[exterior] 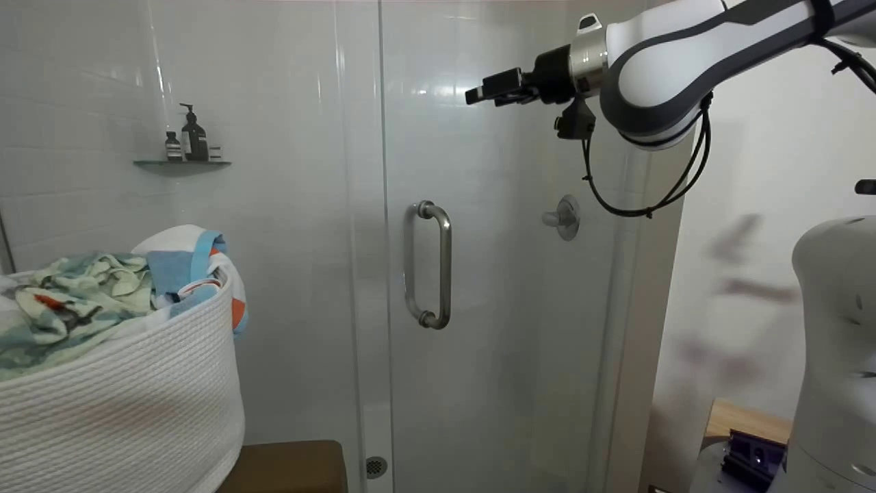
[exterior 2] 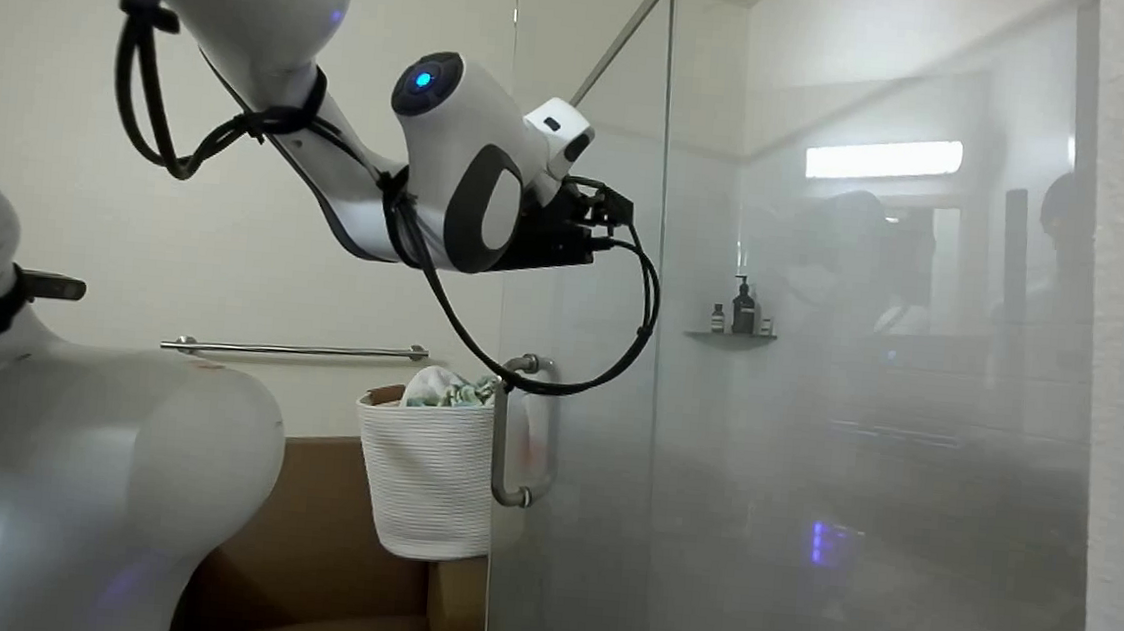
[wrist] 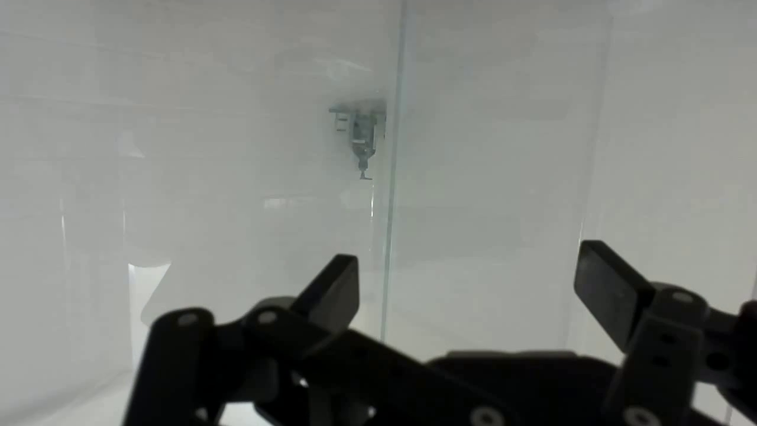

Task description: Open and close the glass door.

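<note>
- Door (exterior: 506,383): centre to 3 o'clock in an exterior view; handle (exterior: 445,267) near its 9 o'clock edge.
- Jaws: apart in the wrist view; between 12 and 1 o'clock from the handle in both exterior views.
- Bottles (exterior: 196,142) on shelf (exterior: 181,164), 10 o'clock from the handle: pale labels (exterior: 174,148), too small to read.
- Basket (exterior: 130,404), 8 o'clock from the handle: heaped cloths (exterior: 102,287).

In an exterior view, the left edge of a brown bench (exterior: 298,471) is hidden by a white basket (exterior: 137,411) of cloths (exterior: 96,291); a drain (exterior: 376,468) is seen just right of its corner. Well above, two bottles (exterior: 195,142) and, apparently, a jar (exterior: 215,154) are held on a shelf (exterior: 182,163). A towel bar (exterior 2: 296,350) is mounted over the bench's back edge.
</note>
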Tool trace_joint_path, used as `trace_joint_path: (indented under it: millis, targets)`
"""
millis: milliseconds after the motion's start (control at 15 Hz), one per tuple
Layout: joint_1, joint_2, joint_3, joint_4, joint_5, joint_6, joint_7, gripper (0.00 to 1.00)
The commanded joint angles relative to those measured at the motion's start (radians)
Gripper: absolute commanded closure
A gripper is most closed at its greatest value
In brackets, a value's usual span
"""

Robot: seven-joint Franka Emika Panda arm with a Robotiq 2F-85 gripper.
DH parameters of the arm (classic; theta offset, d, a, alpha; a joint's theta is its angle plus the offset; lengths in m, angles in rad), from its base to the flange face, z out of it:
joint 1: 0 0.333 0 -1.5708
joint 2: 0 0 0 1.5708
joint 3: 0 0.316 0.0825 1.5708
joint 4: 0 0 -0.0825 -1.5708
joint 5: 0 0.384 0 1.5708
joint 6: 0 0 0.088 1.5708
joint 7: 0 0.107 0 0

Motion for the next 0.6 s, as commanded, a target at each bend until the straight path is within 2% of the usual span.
trace_joint_path:
  millis: [0,333,533]
  targets:
    - [0.026,0.035,-0.036,0.055,-0.017,-0.001,-0.041,0.0]
    - [0.074,0.076,-0.094,0.094,-0.015,-0.001,-0.044,0.0]
    - [0.126,0.101,-0.158,0.134,-0.012,-0.001,-0.045,0.0]
